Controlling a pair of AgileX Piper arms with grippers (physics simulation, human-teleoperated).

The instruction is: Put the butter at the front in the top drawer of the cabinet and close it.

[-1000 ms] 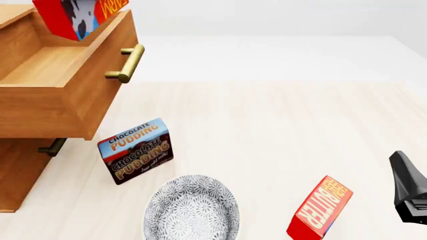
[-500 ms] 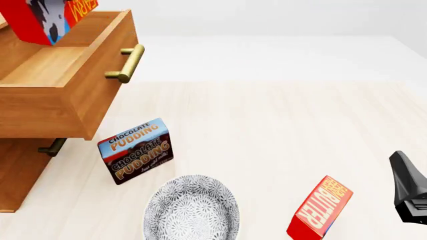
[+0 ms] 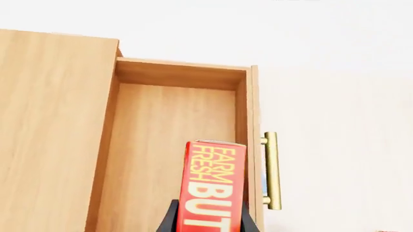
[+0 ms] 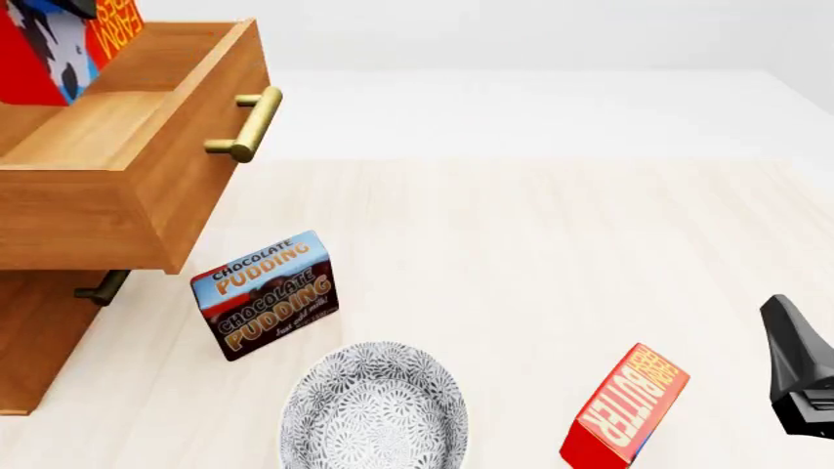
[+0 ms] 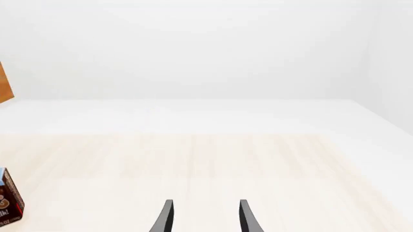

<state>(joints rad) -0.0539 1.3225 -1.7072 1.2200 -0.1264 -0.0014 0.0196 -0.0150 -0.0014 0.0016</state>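
Note:
My left gripper (image 3: 208, 218) is shut on a red butter box (image 3: 213, 186) with "FARM FRESH BUTTER" lettering. It holds the box upright above the open top drawer (image 3: 169, 140) of the wooden cabinet (image 3: 51, 121). In the front view this box (image 4: 59, 44) hangs at the far left, over the drawer (image 4: 131, 186) and behind its brass handle (image 4: 248, 125). A second, identical butter box (image 4: 626, 408) stands tilted on the table at the front right. My right gripper (image 5: 205, 216) is open and empty, low over the table; its black body (image 4: 798, 376) shows at the right edge.
A Chocolate Pudding box (image 4: 265, 294) stands in front of the cabinet, below the open drawer. A patterned grey bowl (image 4: 375, 405) sits at the front edge. The lower drawer's handle (image 4: 102, 286) shows under the open drawer, and that drawer is shut.
The held butter box has moved left in the front view, from above the drawer's front panel to over its inner part. The right arm has not moved.

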